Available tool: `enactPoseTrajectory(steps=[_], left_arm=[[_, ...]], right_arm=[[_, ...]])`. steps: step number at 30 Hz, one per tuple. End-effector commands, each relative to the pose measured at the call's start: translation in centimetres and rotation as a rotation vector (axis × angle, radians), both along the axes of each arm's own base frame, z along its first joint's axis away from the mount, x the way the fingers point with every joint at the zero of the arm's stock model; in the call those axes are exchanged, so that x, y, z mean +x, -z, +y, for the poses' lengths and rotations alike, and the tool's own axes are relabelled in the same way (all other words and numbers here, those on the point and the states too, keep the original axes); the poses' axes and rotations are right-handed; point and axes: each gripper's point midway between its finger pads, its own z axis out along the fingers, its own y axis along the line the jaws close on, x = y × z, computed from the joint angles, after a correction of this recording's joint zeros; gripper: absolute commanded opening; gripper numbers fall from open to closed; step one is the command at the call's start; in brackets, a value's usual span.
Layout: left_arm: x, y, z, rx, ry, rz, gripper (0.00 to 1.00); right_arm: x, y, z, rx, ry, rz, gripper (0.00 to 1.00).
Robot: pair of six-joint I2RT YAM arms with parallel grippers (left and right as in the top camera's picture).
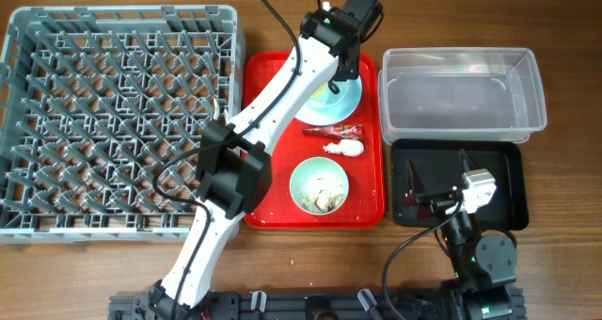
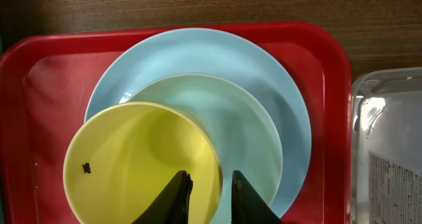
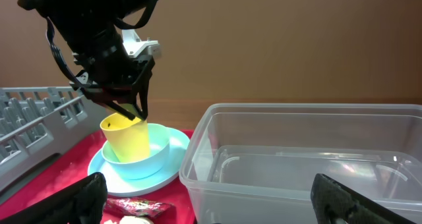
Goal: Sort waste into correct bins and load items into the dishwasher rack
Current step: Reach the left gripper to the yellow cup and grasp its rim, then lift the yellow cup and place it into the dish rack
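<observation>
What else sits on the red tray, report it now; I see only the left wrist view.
Observer: A pale green bowl holding food scraps stands at the end of the red tray nearest the robot.
Operator: Report any loose waste.
Observer: A red wrapper and a white tissue wad lie between that bowl and the blue plate.
Operator: Give me the right arm.
Observer: The right gripper is over the black tray, its jaws wide open.
</observation>
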Motion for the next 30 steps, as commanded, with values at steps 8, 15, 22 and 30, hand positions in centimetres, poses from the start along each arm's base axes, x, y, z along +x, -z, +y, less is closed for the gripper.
enactPoseTrajectory(steps=[8,15,22,30], left_arm=[[-0.6,3.1,0.7,0.065,0.007,0.062,0.15],[-0.7,3.1,1.2,0.078,0.001,0.074,0.04],[0.6,-5.3,3.3,-0.053,-0.045,-0.038,0.04],[0.2,-18.2,11.5,-0.712,0.055,0.029,0.04]], right_arm=[[0.0,-0.2,0.0,-0.006,0.0,-0.01,1.0],[0.0,-0.2,0.0,-0.006,0.0,-0.01,1.0],[0.0,-0.2,0.0,-0.005,0.0,-0.01,1.0],[0.0,-0.2,0.0,-0.006,0.0,-0.011,1.0]])
